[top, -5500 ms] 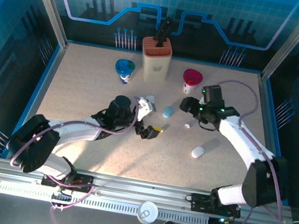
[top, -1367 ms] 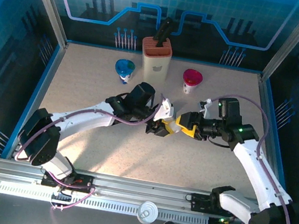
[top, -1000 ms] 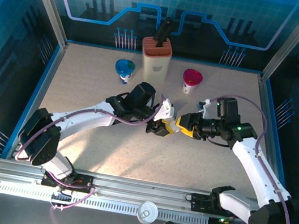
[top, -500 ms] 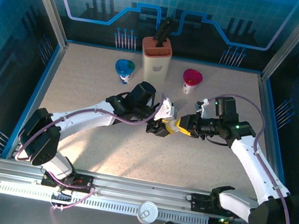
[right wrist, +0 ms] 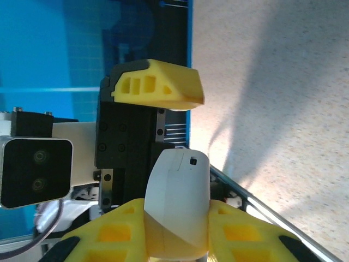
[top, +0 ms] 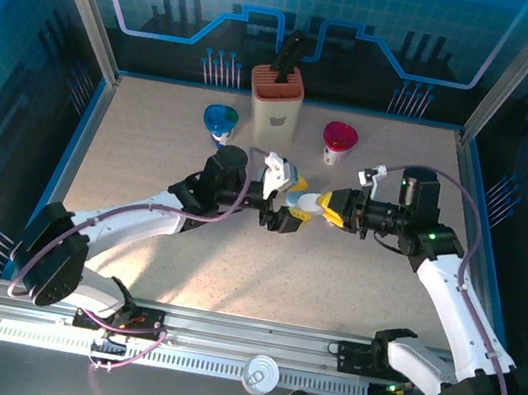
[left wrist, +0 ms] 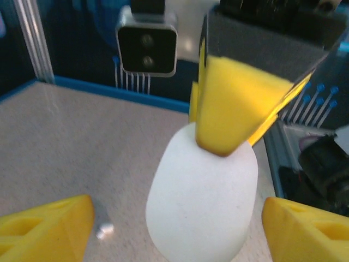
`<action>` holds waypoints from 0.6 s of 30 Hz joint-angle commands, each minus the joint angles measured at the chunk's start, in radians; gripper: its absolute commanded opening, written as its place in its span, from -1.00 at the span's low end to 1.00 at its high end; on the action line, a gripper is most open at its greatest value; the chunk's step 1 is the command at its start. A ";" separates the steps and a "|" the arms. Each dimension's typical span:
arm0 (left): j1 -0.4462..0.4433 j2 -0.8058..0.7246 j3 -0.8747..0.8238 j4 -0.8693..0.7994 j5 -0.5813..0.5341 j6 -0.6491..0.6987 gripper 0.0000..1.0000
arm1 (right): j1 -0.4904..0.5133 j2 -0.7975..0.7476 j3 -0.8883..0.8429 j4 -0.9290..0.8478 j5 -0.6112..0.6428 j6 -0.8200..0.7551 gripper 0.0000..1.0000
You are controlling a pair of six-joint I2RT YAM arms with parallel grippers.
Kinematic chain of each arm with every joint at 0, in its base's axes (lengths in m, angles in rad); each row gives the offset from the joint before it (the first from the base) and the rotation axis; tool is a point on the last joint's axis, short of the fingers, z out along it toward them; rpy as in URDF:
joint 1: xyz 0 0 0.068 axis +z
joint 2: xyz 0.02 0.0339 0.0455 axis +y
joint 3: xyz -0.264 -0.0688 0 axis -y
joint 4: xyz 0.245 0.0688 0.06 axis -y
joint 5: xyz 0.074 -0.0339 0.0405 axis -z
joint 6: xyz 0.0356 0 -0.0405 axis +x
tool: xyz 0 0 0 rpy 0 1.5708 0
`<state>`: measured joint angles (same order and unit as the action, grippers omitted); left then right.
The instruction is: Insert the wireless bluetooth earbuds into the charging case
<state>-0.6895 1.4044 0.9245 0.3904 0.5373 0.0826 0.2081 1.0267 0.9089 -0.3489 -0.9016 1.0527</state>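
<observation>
left gripper point(top: 291, 203) is open (wide); right gripper point(top: 326, 207) pinches charging case point(right wrist: 177, 196)

Left claw point(top: 292, 203) spread wide — right claw point(top: 329, 206) clamped, tips facing

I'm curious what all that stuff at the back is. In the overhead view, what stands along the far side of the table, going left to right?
blue-topped cup → tan block with a dark handle sticking out of it → pink-topped cup
</observation>
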 commanded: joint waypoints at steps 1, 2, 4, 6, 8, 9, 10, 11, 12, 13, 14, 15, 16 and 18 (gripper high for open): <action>0.007 -0.047 -0.032 0.146 -0.036 -0.083 0.54 | -0.020 -0.026 -0.004 0.139 -0.071 0.122 -0.66; 0.005 -0.054 -0.047 0.176 -0.041 -0.084 0.52 | -0.021 -0.028 -0.006 0.176 -0.078 0.154 -0.66; 0.005 -0.062 -0.070 0.228 -0.046 -0.083 0.48 | -0.021 -0.029 -0.017 0.258 -0.087 0.232 -0.69; 0.005 -0.065 -0.084 0.265 -0.037 -0.080 0.47 | -0.022 -0.027 -0.024 0.368 -0.095 0.329 -0.71; 0.004 -0.064 -0.095 0.315 -0.038 -0.094 0.46 | -0.022 -0.026 -0.055 0.453 -0.097 0.400 -0.73; 0.004 -0.062 -0.100 0.342 -0.040 -0.104 0.45 | -0.021 -0.024 -0.055 0.484 -0.101 0.426 -0.74; 0.004 -0.059 -0.101 0.367 -0.041 -0.113 0.45 | -0.021 -0.022 -0.053 0.506 -0.102 0.441 -0.74; 0.005 -0.055 -0.100 0.389 -0.042 -0.124 0.46 | -0.021 -0.021 -0.051 0.525 -0.102 0.458 -0.74; 0.005 -0.052 -0.096 0.403 -0.041 -0.131 0.48 | -0.021 -0.021 -0.048 0.538 -0.102 0.471 -0.75; 0.005 -0.049 -0.092 0.416 -0.043 -0.139 0.49 | -0.022 -0.020 -0.048 0.545 -0.102 0.480 -0.75; 0.004 -0.042 -0.088 0.430 -0.039 -0.144 0.49 | -0.022 -0.023 -0.050 0.557 -0.102 0.493 -0.76; 0.005 -0.037 -0.083 0.442 -0.037 -0.144 0.48 | -0.022 -0.024 -0.057 0.580 -0.100 0.519 -0.77; 0.005 -0.031 -0.082 0.452 -0.034 -0.145 0.48 | -0.021 -0.025 -0.067 0.610 -0.099 0.550 -0.77; 0.005 -0.018 -0.081 0.499 -0.028 -0.162 0.47 | -0.022 -0.020 -0.105 0.767 -0.097 0.656 -0.77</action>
<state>-0.6891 1.3663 0.8349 0.7731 0.5083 -0.0422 0.1951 1.0134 0.8413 0.2119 -0.9791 1.5543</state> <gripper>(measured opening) 0.735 0.215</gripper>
